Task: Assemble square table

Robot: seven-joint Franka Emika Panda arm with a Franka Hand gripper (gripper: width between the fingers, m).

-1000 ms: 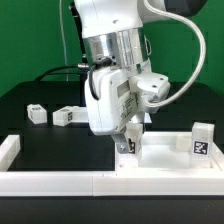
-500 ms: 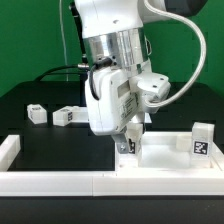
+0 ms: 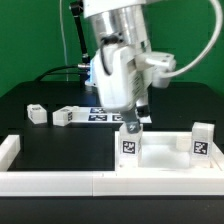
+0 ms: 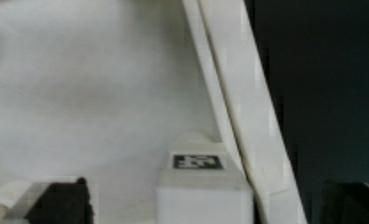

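Exterior view, end effector (image 3: 133, 120) spread over tagged leg (image 3: 129, 145), square table (image 3: 166, 160)

The square table top (image 3: 168, 158) is plain white, and the two upright white blocks (image 3: 202, 130) at its rim each carry a black-and-white patterned tag (image 3: 129, 148). The loose legs (image 3: 66, 116) are white with dark tag marks. The table (image 3: 40, 145) is black, the border walls (image 3: 60, 181) white, the marker board (image 3: 100, 114) white with black tags, and the backdrop (image 3: 30, 40) green. The arm (image 3: 120, 60) and its hand (image 3: 134, 121) are white with grey parts, the fingers (image 4: 53, 203) dark and the cables (image 3: 60, 70) white and black.
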